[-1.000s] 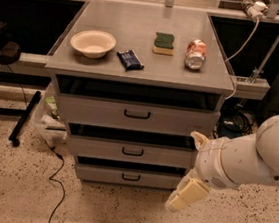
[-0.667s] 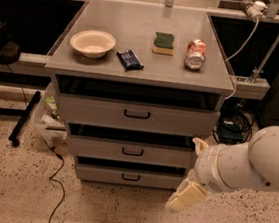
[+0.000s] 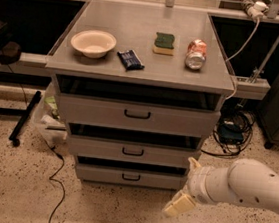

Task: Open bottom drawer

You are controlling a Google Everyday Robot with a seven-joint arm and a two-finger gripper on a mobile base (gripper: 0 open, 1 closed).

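The bottom drawer (image 3: pixel 102 174) is the narrowest grey front of three, low in the cabinet, with a small black bar handle (image 3: pixel 131 177). It looks shut, flush under the middle drawer (image 3: pixel 100 148). My gripper (image 3: pixel 185 185) hangs just right of the bottom drawer's front, near the floor, on the white arm (image 3: pixel 251 189) that comes in from the right. Its two cream fingers stand apart, one fingertip (image 3: pixel 193 164) up by the middle drawer's corner and the other fingertip (image 3: pixel 179 205) low over the floor. It holds nothing and is apart from the handle.
The cabinet top (image 3: pixel 139 23) bears a bowl (image 3: pixel 93 43), a dark snack packet (image 3: pixel 131 59), a sponge (image 3: pixel 164 42) and a tipped can (image 3: pixel 196 54). The top drawer (image 3: pixel 89 110) is the widest. Cables (image 3: pixel 57 174) trail on the speckled floor at left; more wires (image 3: pixel 233 131) lie at right.
The arm and gripper have sunk a little lower beside the cabinet's right side. The drawers have not moved.
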